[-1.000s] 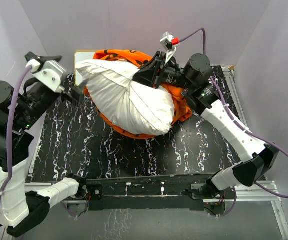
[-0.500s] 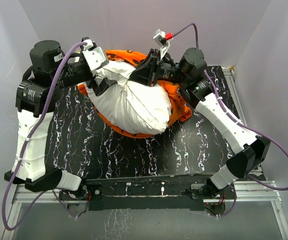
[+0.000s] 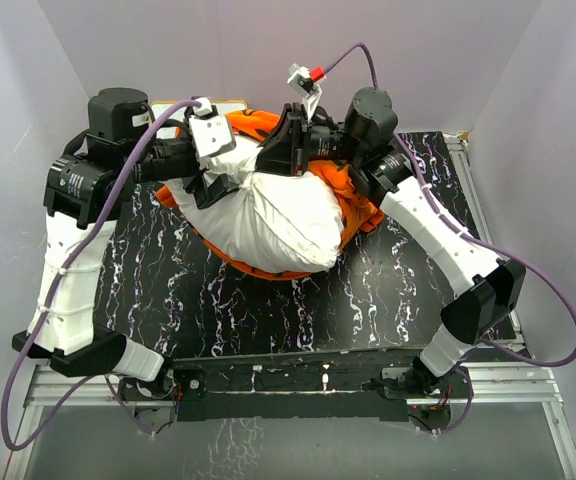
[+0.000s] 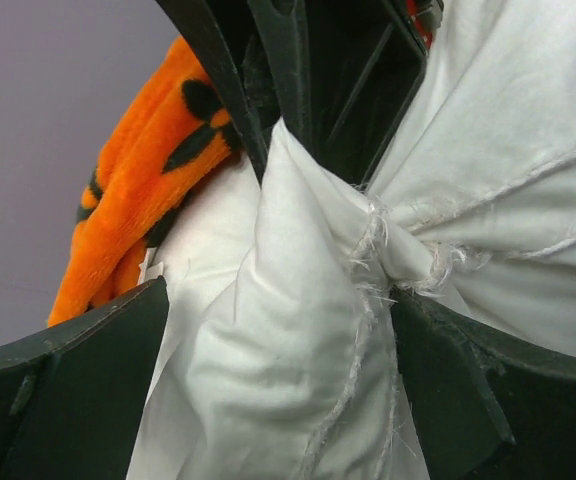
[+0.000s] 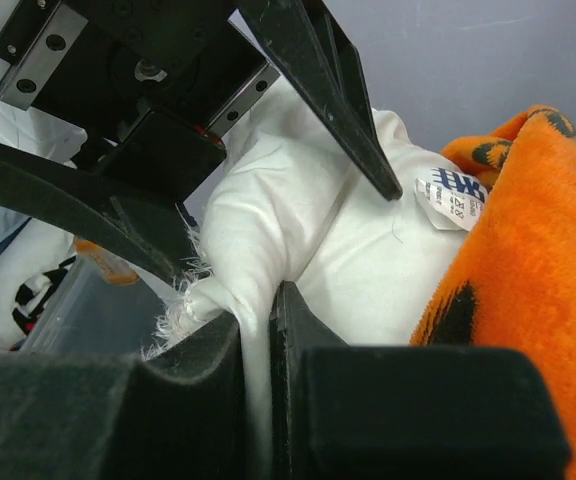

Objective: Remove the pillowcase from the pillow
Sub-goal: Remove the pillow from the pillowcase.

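1. Top external: the pillow (image 3: 278,215) is held up over mid-table, most of it bare. The pillowcase (image 3: 356,205) is bunched under and behind it, towards the right arm. The left gripper (image 3: 216,180) and right gripper (image 3: 266,163) meet at the gathered fabric near the pillow's upper middle. My worry is that neither has the orange cover, so a pull could drag the whole bundle along rather than free it. A whiteboard (image 3: 230,102) sits just behind the left arm, and a backward swing could strike it
2. Left wrist: my left fingers (image 4: 68,400) are spread wide, straddling a bulge of white fabric. I can't tell whether they press on it. The right tool's black fingers pinch the same fabric just ahead, so closing or advancing risks tool hitting tool. The frayed seam (image 4: 368,250) looks weak, and a hard tug may tear it
3. Right wrist: the right fingers (image 5: 418,410) are all but closed, with a fold of pillow clamped between them. The left tool's body crowds the space just ahead and blocks a straight pull. The orange cover sits to the right, beside a sewn label (image 5: 451,200), and nothing grips it
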Motion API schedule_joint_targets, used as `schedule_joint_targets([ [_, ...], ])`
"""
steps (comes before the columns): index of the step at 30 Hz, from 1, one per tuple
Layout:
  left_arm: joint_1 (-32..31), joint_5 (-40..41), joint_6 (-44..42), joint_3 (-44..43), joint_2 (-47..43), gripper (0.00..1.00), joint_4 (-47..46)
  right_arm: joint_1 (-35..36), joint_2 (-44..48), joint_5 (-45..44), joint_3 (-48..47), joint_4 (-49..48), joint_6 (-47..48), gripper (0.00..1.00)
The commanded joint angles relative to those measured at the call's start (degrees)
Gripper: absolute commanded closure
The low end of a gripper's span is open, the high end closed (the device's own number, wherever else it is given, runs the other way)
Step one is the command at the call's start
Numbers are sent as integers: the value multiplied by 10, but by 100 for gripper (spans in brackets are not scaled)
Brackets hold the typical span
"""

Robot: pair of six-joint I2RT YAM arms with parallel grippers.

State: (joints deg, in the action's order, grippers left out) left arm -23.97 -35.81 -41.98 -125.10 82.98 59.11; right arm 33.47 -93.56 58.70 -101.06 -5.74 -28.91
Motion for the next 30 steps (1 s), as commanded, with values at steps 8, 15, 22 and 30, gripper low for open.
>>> schedule_joint_targets([
  [8,-24,24,37,80,-3,89,20,7,-5,-76,-31,47,34,92],
  [15,-24,34,127,97,-43,100,-51,-37,108,-257,66,66,40,30],
  [22,-24,7,169,78,-66,100,-61,-42,258,-390,194,105,90,14],
  [30,-24,3,183,75,-76,100,-61,-44,286,-391,228,135,100,14],
])
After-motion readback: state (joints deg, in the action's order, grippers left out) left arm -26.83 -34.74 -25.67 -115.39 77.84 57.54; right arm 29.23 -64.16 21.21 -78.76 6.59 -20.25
